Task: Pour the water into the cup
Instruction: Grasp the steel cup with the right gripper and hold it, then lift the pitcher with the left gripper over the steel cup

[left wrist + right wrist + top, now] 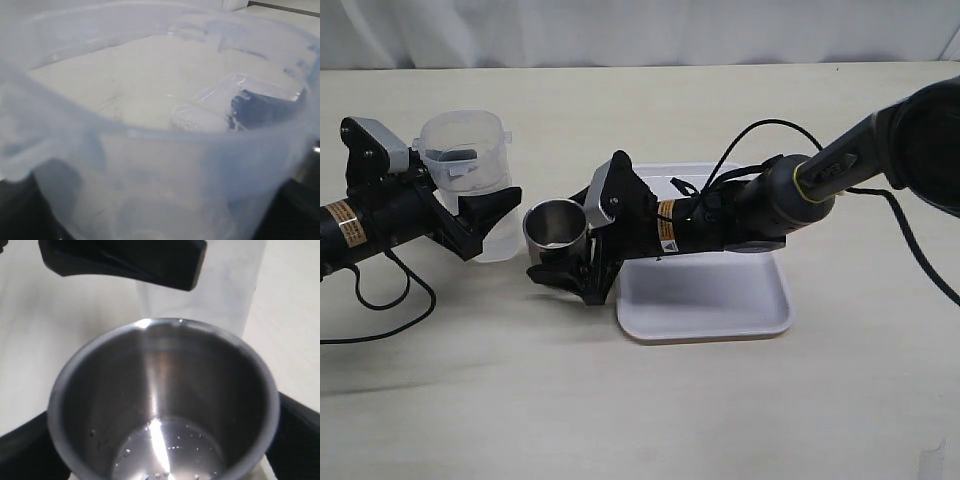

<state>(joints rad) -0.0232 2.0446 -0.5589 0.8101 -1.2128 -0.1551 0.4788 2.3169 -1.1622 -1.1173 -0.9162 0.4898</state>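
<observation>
**Left of tray: cup and jug set close, pour not begun**

Just left of the tray (705, 300), on the pale wood-grain table (620, 400), stands the cup (556, 222). It is upright, with the jug (470, 160) just beside it on the left. Right gripper (554, 242) straddles the cup low on its wall, one finger on the near side and one on the far, likely to steady it while the jug tips. Cannot tell whether the jaws press the steel or stand just clear of it. Left gripper (480, 215) is clamped on the jug around mid-body. The jug is upright, its rim higher than the cup's. My read: that placement lets the lip swing over the cup with a short roll of the wrist.

Materials.
- Cup: short plain cylinder, shiny grey steel, no handle. The right wrist view shows only scattered beads on its floor, so I judge it as good as empty.
- Jug: taller, cloudy translucent plastic, slightly tapered, moulded lip.
- Water (200, 117): seems to lie low inside the jug, clear, level hard to read through the haze.
- Tray: white, smooth, shallow, rounded corners, with the right arm lying across its far side.
</observation>
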